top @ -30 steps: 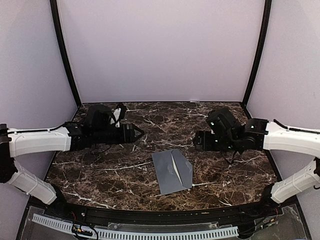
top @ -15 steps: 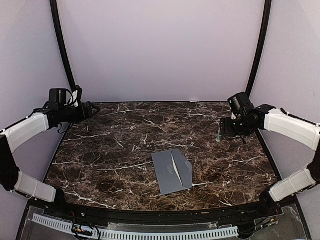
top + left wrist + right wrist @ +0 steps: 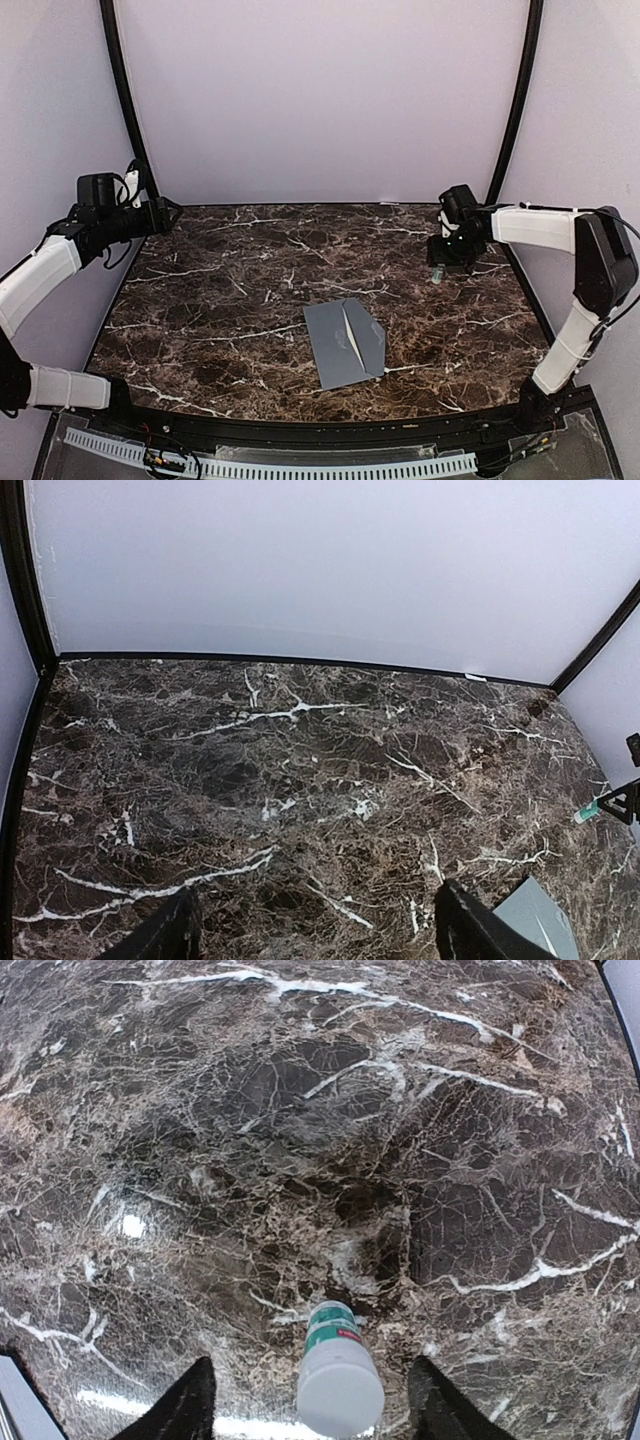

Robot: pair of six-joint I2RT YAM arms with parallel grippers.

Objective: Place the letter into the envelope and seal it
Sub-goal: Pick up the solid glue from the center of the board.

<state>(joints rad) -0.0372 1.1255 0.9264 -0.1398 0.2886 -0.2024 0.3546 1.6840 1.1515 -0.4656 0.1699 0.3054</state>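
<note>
You're looking at a dark brown marble-patterned table [image 3: 200, 340] veined in white. It fills the whole floor of the booth. Plain pale lilac walls [image 3: 320, 100] close it in at the back and on both sides, with curved black poles [image 3: 127, 110] rising from the two rear corners. A black rim [image 3: 300, 425] runs along the near edge, with a white slotted strip [image 3: 270, 467] just below it. The light is soft and even, with only small glints on the marble.

The desk [image 3: 220, 300] lay open around the envelope [image 3: 345, 343], with the left gripper [image 3: 320, 935] and right gripper [image 3: 315, 1402] at its far corners and a white tube [image 3: 338, 1380] under the right.
</note>
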